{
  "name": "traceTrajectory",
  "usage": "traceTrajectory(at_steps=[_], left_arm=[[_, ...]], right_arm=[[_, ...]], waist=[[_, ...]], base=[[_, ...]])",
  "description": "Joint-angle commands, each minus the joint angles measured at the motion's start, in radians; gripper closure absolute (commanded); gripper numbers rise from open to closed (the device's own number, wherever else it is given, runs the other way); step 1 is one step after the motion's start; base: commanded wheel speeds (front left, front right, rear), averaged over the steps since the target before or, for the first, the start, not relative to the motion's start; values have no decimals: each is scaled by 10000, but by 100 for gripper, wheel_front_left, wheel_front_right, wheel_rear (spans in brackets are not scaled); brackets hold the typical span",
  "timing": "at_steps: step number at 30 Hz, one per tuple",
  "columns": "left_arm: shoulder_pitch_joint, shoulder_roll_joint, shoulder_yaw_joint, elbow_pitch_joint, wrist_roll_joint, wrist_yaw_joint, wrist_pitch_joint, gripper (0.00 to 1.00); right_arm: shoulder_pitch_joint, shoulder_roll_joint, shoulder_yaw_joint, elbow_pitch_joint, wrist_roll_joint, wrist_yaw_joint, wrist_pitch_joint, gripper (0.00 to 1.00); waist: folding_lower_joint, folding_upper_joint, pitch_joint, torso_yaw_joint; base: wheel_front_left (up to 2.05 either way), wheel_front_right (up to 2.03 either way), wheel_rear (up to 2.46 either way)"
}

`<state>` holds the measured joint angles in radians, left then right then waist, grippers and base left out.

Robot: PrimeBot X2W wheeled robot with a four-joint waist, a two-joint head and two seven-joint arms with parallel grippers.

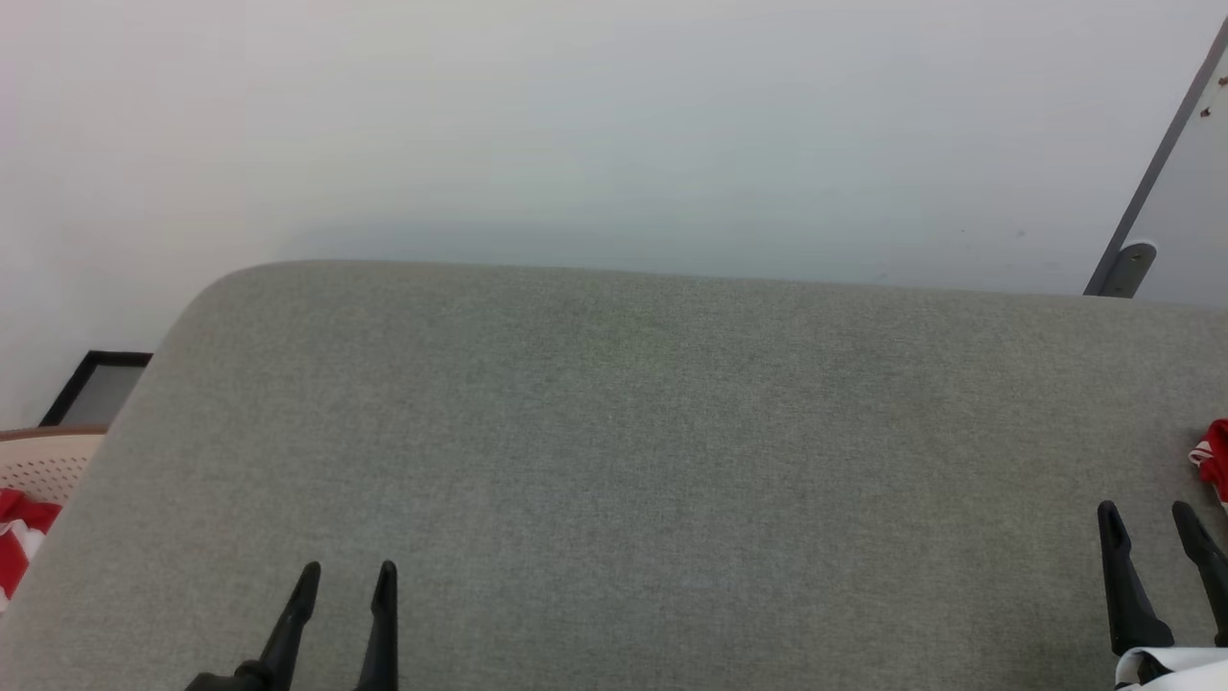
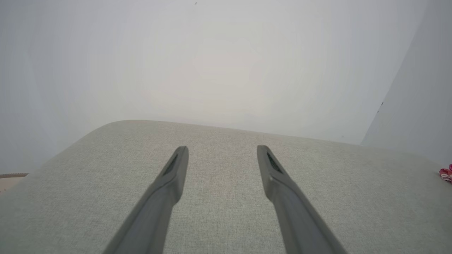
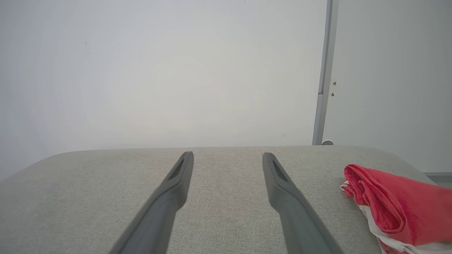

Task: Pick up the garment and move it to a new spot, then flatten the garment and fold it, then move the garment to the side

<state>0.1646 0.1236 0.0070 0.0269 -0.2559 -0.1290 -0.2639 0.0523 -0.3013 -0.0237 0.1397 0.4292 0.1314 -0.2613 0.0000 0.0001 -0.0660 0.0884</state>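
Red and bunched, the garment (image 3: 395, 204) lay at three o'clock on the grey cushion (image 3: 106, 183); I judged it soft, light, probably slippery, best pinched at its raised top fold. Both the left gripper (image 2: 222, 148) and right gripper (image 3: 227, 155) gaped, empty.

The garment (image 3: 392, 208), a bright red jersey with white fabric showing along its lower edge, is lying crumpled in soft, rolled folds rather than spread flat. It is resting near the right end of the grey cloth-covered surface (image 3: 226, 211), close to that surface's rounded far corner. In the head view a small red portion with red-and-white striped trim is showing at the frame's right edge.
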Motion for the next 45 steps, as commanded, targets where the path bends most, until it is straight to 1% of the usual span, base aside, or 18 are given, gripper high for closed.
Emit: traceTrajectory(at_steps=[1,5,6,10,26,45], left_arm=[[48,21,12,18,-82,-19,1,0],[-1,24,75,40,-88,-19,1,0],[-4,9,61,48,-70,0,2,100],[91,-76,7,385,-127,0,20,100],[-518,-116,108,767,-3070,2,708,100],[-1116,-187,244,1133,-5886,-8,1414,100]], right_arm=[[134,42,14,-39,38,-16,-45,0],[163,51,30,-70,98,-16,-45,0],[37,15,12,-40,30,0,0,100],[204,240,55,283,72,0,51,100],[-207,711,-161,433,2546,-2,836,100],[-599,1172,-358,583,4956,-4,1592,100]], waist=[[0,-1,2,0],[0,-1,15,4],[0,-1,14,4],[0,-1,17,2],[0,-1,104,-112],[0,-1,206,-247]], base=[[0,0,0],[0,0,0],[0,0,0],[0,0,0],[0,0,0],[0,0,0]])
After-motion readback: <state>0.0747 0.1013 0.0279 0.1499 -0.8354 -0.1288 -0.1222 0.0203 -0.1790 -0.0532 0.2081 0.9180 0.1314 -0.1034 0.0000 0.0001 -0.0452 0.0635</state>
